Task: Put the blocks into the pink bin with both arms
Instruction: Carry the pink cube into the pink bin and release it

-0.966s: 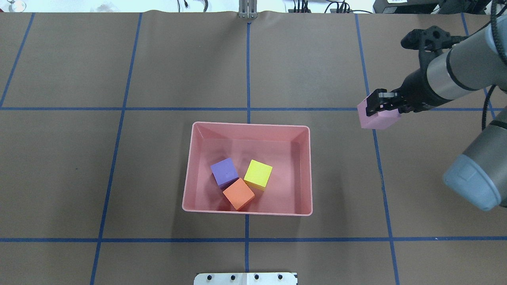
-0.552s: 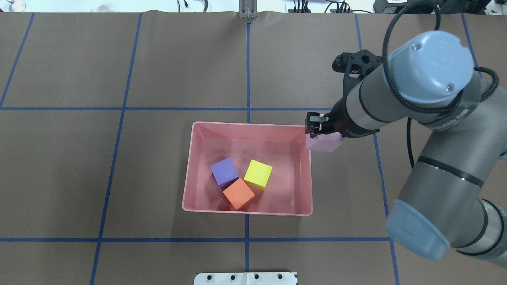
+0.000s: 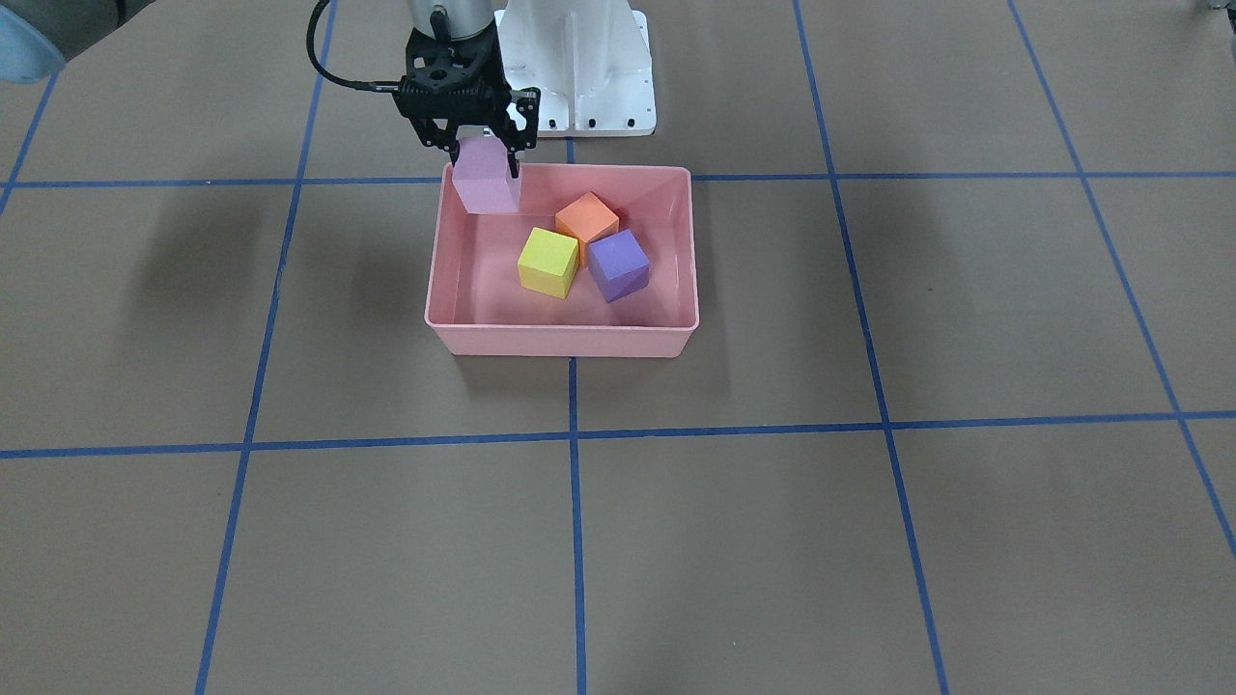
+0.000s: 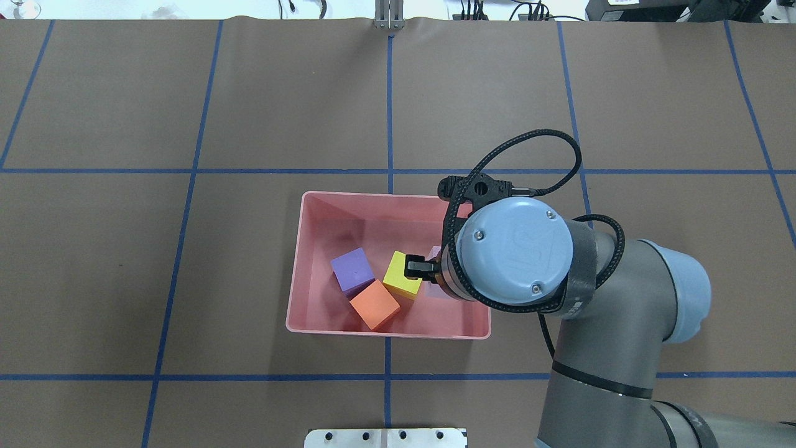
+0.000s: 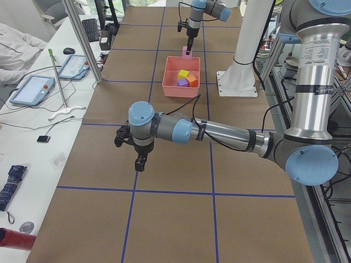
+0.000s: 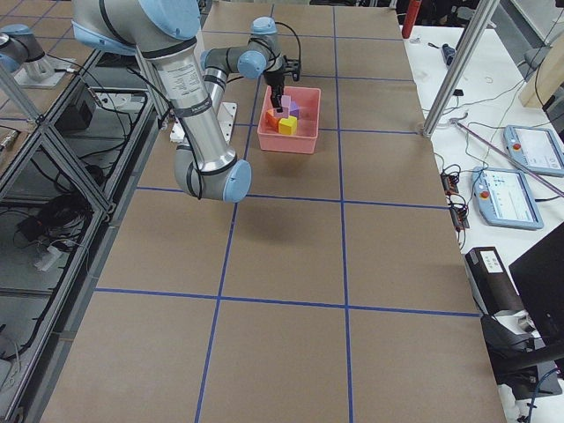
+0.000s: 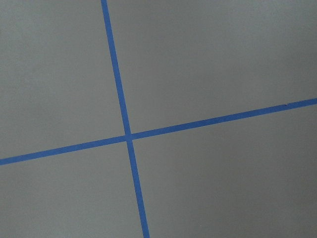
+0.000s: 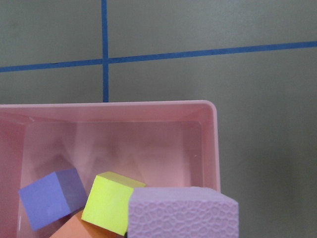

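The pink bin (image 3: 560, 341) sits mid-table and holds the yellow (image 3: 547, 261), orange (image 3: 586, 216) and purple (image 3: 618, 264) blocks close together. My right gripper (image 3: 483, 162) is shut on the light pink block (image 3: 486, 183) and holds it above the bin's near-right corner, inside the rim line. In the overhead view the right arm's wrist covers most of that block (image 4: 435, 252). The right wrist view shows the pink block (image 8: 183, 215) over the bin (image 8: 148, 105). My left gripper (image 5: 140, 161) hovers over bare table far from the bin; I cannot tell whether it is open.
The white pedestal (image 3: 579, 68) stands just on the near side of the bin. Blue tape lines (image 7: 129, 136) cross the brown table cover. Tablets and cables lie on a side bench (image 5: 38, 87) beyond the table's far edge.
The right arm swung from the table's right side leftward to over the bin, carrying the light pink block. The three blocks in the bin have not moved.
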